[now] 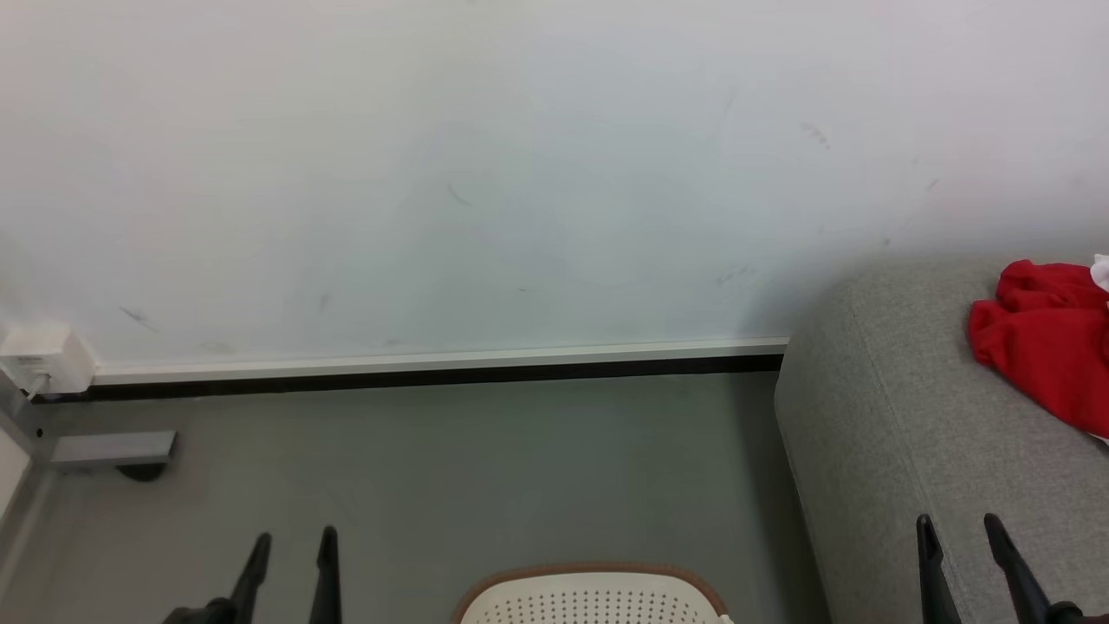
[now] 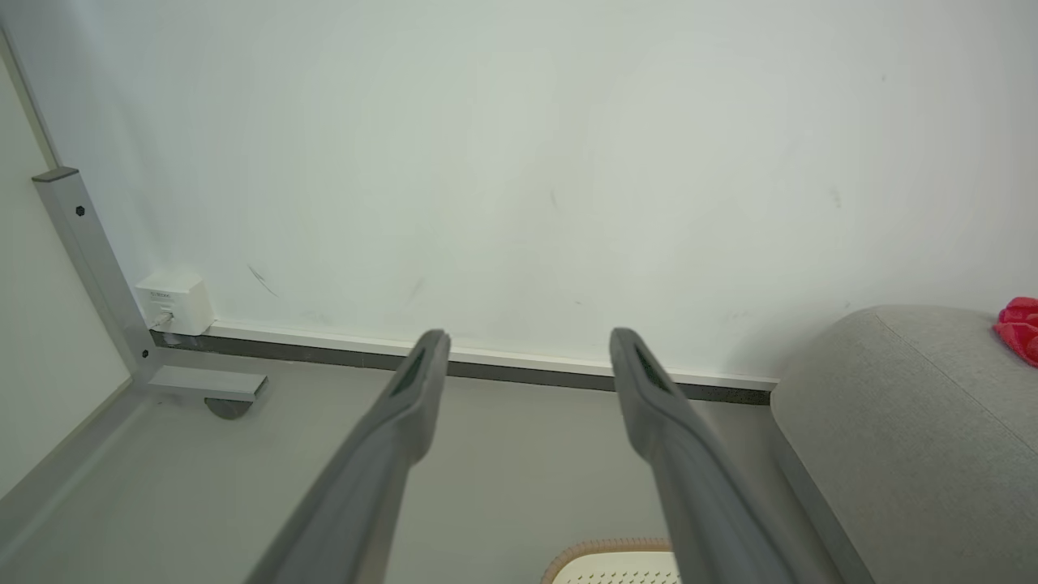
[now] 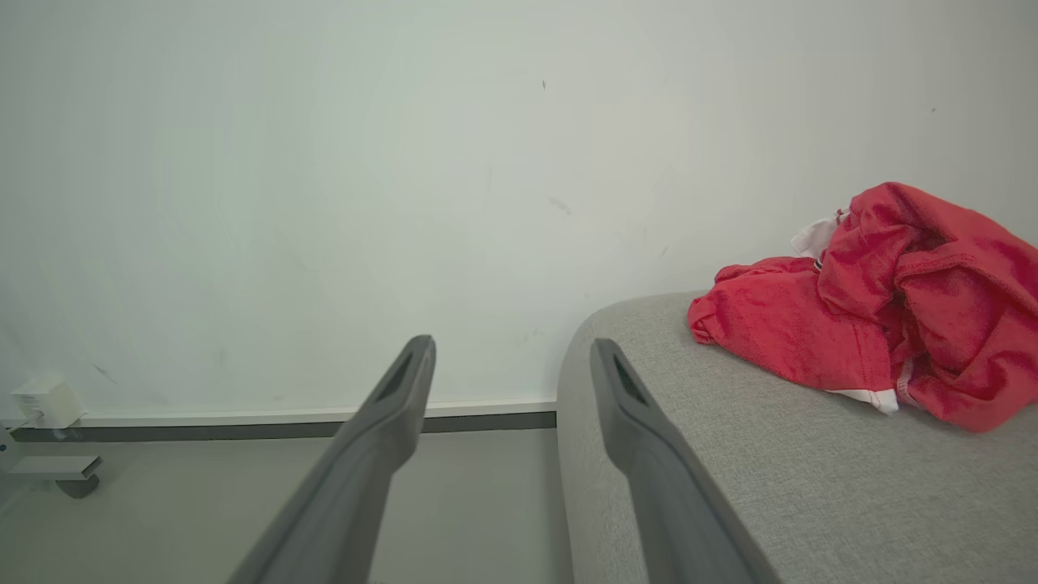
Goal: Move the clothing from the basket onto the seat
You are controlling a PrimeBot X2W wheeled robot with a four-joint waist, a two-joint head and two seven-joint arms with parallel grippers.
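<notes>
A small white plastic box [image 1: 45, 357] sat low on the wall, and its label was too small to read. White trim showed among the folds of the bright red soft fabric garment [image 1: 1044, 342], but no writing there was legible.

The pale, lightly scuffed wall [image 1: 433, 173] met a smooth grey floor [image 1: 450, 468] along a white skirting board [image 1: 433, 356] with a dark strip beneath it. At the left, a grey metal frame foot [image 1: 113, 449] rested on the floor just below the box.

The garment lay crumpled on top of the large light grey fabric sofa [image 1: 884, 451], near its rounded end and well apart from both grippers. The oval cream-white perforated plastic basket [image 1: 593, 600] with a brown woven-look rim stood on the floor beside the sofa's end. Only its far rim was in the head view, between the two grippers.

The left gripper [image 1: 295, 536] hung low over the floor with its long dark fingers pointing towards the wall. They were spread apart and empty. The right gripper [image 1: 958, 520] was poised in front of the sofa's end, aimed the same way. In the right wrist view, one of its fingers crossed the floor and the other crossed the upholstery. Its jaws also stood wide and held nothing.
</notes>
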